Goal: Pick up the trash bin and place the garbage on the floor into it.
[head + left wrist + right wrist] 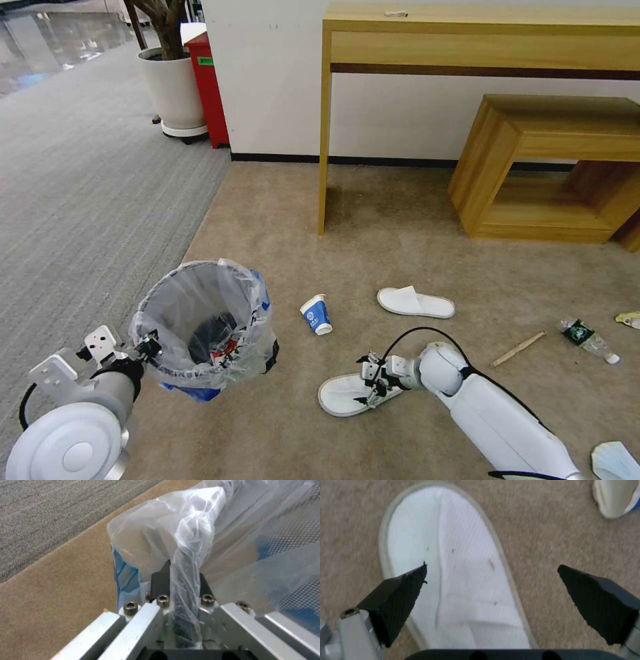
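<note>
Lower left of the head view, the left tool [148, 347] is clamped on the rim of the trash bin [207, 320]; lower centre, the right tool [491, 580] is spread wide over a white slipper [460, 575] on the floor [400, 227]

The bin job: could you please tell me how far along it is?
Done: left gripper holds the bin up by its rim, some litter inside. In hand: open right gripper over a slipper. Left: other slipper, cup, stick, bottle, mask.
</note>
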Controlling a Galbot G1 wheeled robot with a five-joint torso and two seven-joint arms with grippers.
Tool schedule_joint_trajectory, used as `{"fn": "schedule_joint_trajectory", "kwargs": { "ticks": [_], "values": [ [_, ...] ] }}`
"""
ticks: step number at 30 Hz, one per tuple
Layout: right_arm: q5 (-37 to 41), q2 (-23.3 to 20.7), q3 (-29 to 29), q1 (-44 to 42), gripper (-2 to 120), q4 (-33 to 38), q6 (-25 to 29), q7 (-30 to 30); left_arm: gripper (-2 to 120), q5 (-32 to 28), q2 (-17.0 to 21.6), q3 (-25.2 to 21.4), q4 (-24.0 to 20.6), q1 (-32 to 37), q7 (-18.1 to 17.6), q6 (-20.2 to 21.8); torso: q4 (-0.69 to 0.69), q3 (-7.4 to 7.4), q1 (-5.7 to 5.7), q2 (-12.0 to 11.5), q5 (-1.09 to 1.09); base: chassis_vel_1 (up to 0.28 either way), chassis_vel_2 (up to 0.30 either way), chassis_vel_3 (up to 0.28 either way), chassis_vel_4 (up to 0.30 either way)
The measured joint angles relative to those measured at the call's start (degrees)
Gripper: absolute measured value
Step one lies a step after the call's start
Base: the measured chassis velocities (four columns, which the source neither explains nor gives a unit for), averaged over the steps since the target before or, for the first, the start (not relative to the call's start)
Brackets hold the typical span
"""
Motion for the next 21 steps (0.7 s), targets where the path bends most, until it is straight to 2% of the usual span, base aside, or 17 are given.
{"fn": "schedule_joint_trajectory", "kwargs": {
  "ticks": [7, 16, 21],
  "values": [
    [3.9, -0.2, 0.2, -2.4, 100, 3.1, -4.3, 2.2, 1, 0.3, -0.2, 0.3, 0.0, -0.1, 0.0, 0.0, -0.01, 0.0, 0.0, 0.0, 0.0, 0.0, 0.0, 0.0, 0.0],
    [14.0, -1.6, -0.2, -5.0, 100, 6.4, -13.3, 8.2, 1, 0.6, -0.2, 0.7, 0.0, -0.3, 0.1, -0.1, -0.01, 0.0, 0.0, 0.0, 0.0, 0.0, 0.0, 0.0, 0.0],
    [14.1, -1.6, -0.4, -5.9, 100, 6.7, -13.9, 8.7, 1, 0.6, -0.1, 0.7, 0.1, -0.3, 0.2, -0.1, -0.01, 0.0, 0.0, 0.0, 0.0, 0.0, 0.0, 0.0, 0.0]
  ]
}}
